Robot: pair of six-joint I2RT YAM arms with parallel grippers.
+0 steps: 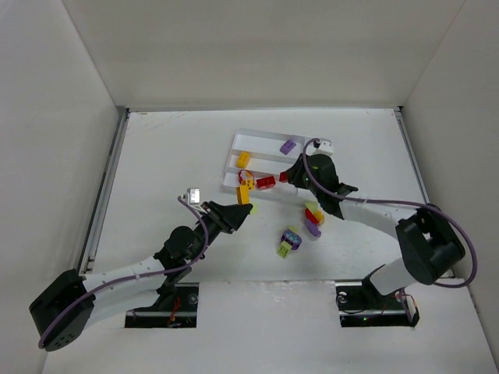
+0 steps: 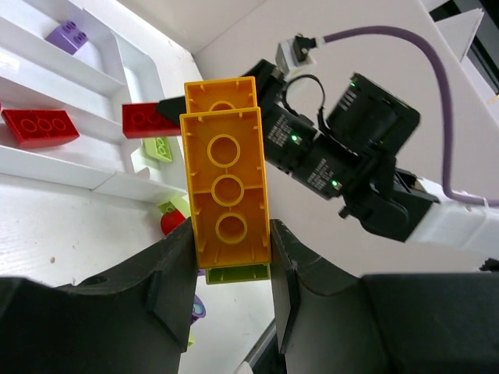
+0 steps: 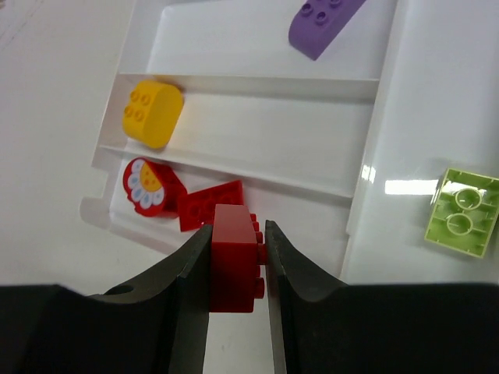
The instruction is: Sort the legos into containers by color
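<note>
Above the table, top view: the left pincer (image 1: 244,211) hangs just short of the tray (image 1: 261,133). The right pincer (image 1: 285,178) sits over the tray's near edge, just beside the left one. Loose legos (image 1: 313,218) lie on the near side of the right pincer. Hazard noted: both arms point at the same corner, so an advance by either could bring contact.

Left wrist view: this pincer is clamped on a yellow brick (image 2: 226,187), gripped at its lower end only, most of its length standing proud of the fingers. A lime piece (image 2: 238,273) shows under the brick, and I cannot tell whether it is attached. If it is, it would land in the wrong slot. The right arm (image 2: 351,156) stands directly ahead of the brick.

Right wrist view: this pincer is closed on a red brick (image 3: 232,261) at the tray's near rim. A round piece (image 3: 146,187) and a second red brick (image 3: 210,206) lie just ahead, leftward. A release from here could, in my judgement, strike the rim and spill outside.
</note>
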